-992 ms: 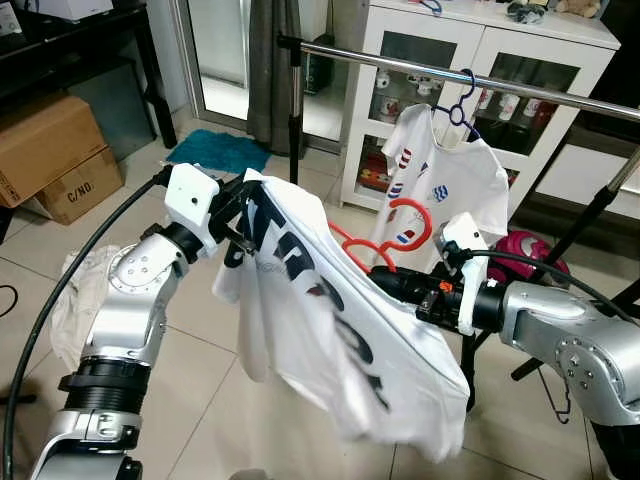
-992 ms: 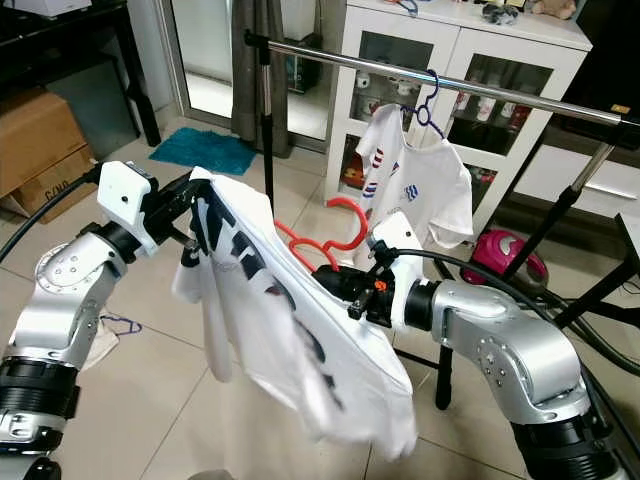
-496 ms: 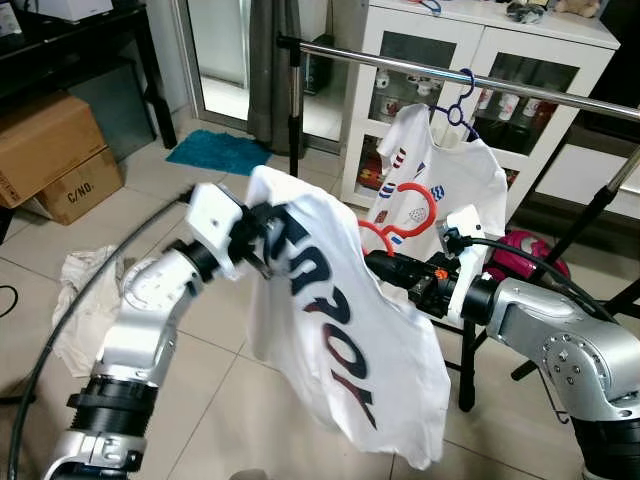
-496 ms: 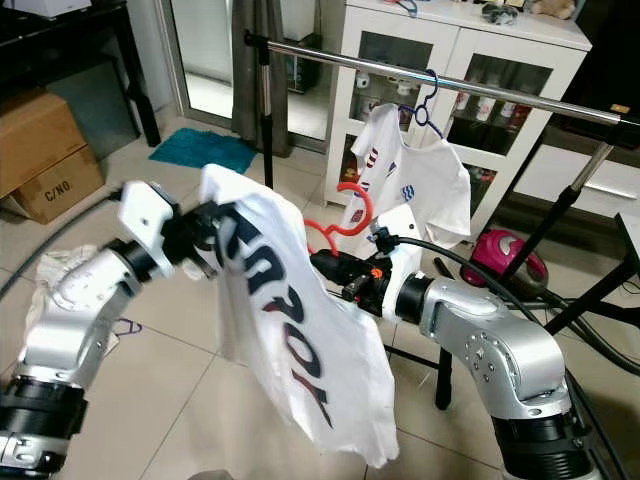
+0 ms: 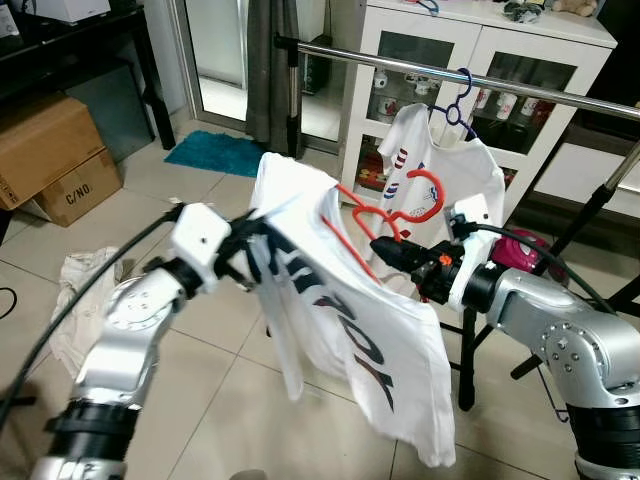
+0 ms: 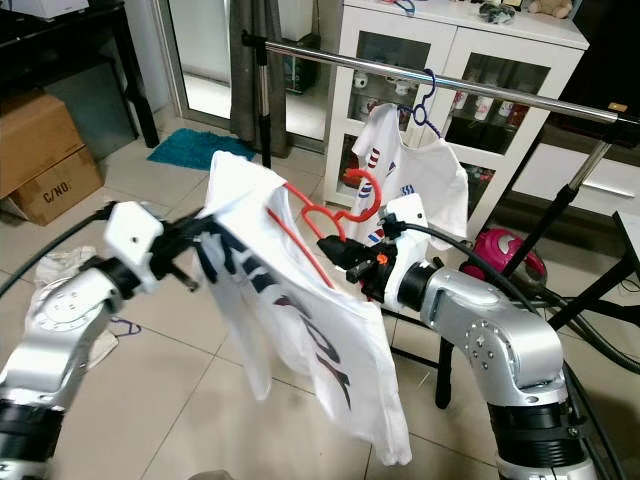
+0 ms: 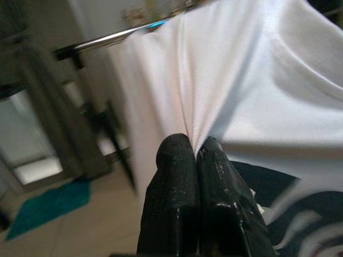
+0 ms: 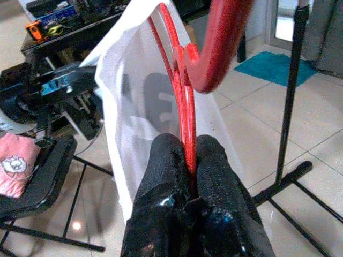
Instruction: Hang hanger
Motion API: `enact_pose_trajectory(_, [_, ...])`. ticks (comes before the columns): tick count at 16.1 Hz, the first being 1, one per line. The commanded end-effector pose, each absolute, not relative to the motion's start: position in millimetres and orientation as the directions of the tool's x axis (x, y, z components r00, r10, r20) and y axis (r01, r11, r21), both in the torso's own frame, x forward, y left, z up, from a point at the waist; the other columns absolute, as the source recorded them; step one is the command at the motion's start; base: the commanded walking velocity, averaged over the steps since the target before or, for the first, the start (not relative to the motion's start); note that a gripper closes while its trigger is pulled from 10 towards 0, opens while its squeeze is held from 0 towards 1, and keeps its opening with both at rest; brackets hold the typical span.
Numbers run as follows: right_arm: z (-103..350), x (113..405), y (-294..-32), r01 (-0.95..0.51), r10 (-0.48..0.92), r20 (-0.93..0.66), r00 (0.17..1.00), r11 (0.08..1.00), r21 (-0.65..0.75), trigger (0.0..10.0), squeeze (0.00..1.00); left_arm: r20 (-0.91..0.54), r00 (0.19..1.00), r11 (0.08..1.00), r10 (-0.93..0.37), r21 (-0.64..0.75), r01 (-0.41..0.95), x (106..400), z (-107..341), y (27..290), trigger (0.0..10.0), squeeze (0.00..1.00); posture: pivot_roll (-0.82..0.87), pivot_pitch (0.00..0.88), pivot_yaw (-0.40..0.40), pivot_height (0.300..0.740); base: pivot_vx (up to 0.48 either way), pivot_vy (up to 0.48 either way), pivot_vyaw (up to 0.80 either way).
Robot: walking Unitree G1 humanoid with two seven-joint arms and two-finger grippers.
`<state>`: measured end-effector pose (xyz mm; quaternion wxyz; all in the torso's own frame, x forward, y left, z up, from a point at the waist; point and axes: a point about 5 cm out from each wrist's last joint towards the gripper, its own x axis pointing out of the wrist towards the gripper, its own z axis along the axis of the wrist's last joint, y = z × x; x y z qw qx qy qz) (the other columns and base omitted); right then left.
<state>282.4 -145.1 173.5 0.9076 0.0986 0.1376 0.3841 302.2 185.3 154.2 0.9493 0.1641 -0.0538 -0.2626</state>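
I'm holding a red hanger [image 5: 385, 215] carrying a white T-shirt [image 5: 340, 320] with dark lettering up in front of the clothes rail [image 5: 470, 80].

My right gripper [image 8: 187, 155] is pinched on the hanger's wire and my left gripper [image 7: 195, 155] is pressed together on a fold of shirt; the wrist views show these clamps clearly, the head views show the hook below the rail. Since a second ago the hanger has turned a little and the shirt hangs straighter.

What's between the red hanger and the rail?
Nothing visible. The right hand holds the red plastic hanger with its hook below the shiny metal rail, open air between. The white t-shirt on a blue hanger hangs further right along the rail.
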Motion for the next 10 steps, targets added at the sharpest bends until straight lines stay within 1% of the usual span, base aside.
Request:
enact_pose_trajectory(1, [185, 288, -156, -0.649, 0.692, -0.135, 0.709, 0.715, 0.258, 10.0, 0.00, 0.000, 0.878, 0.824, -0.478, 0.347, 0.448, 302, 152, 193, 0.0, 0.00, 0.09, 0.000, -0.027, 0.740, 0.000, 0.000, 0.00])
enact_pose_trajectory(3, [188, 288, -153, -0.666, 0.707, -0.123, 0.696, 0.700, 0.256, 10.0, 0.00, -0.003, 0.869, 0.818, -0.495, 0.335, 0.468, 301, 152, 189, 0.0, 0.00, 0.09, 0.000, -0.029, 0.740, 0.000, 0.000, 0.00])
enact_pose_trajectory(6, [189, 289, -150, -0.676, 0.716, -0.113, 0.689, 0.691, 0.257, 10.0, 0.00, -0.005, 0.825, 0.784, -0.565, 0.308, 0.539, 298, 147, 171, 0.0, 0.00, 0.09, 0.000, -0.028, 0.740, 0.000, 0.000, 0.00])
enact_pose_trajectory(7, [189, 289, -148, -0.678, 0.719, -0.111, 0.686, 0.688, 0.259, 10.0, 0.00, 0.010, 0.801, 0.767, -0.599, 0.293, 0.571, 297, 147, 159, 0.0, 0.00, 0.09, 0.000, -0.026, 0.740, 0.000, 0.000, 0.00])
enact_pose_trajectory(8, [189, 289, -148, -0.679, 0.720, -0.112, 0.685, 0.686, 0.260, 10.0, 0.00, 0.018, 0.793, 0.763, -0.609, 0.287, 0.580, 297, 147, 155, 0.0, 0.00, 0.09, 0.000, -0.026, 0.740, 0.000, 0.000, 0.00])
enact_pose_trajectory(10, [186, 288, -144, -0.686, 0.726, -0.125, 0.676, 0.682, 0.254, 10.0, 0.00, 0.100, 0.768, 0.759, -0.633, 0.277, 0.589, 298, 160, 143, 0.0, 0.00, 0.09, 0.000, -0.026, 0.740, 0.000, 0.000, 0.00])
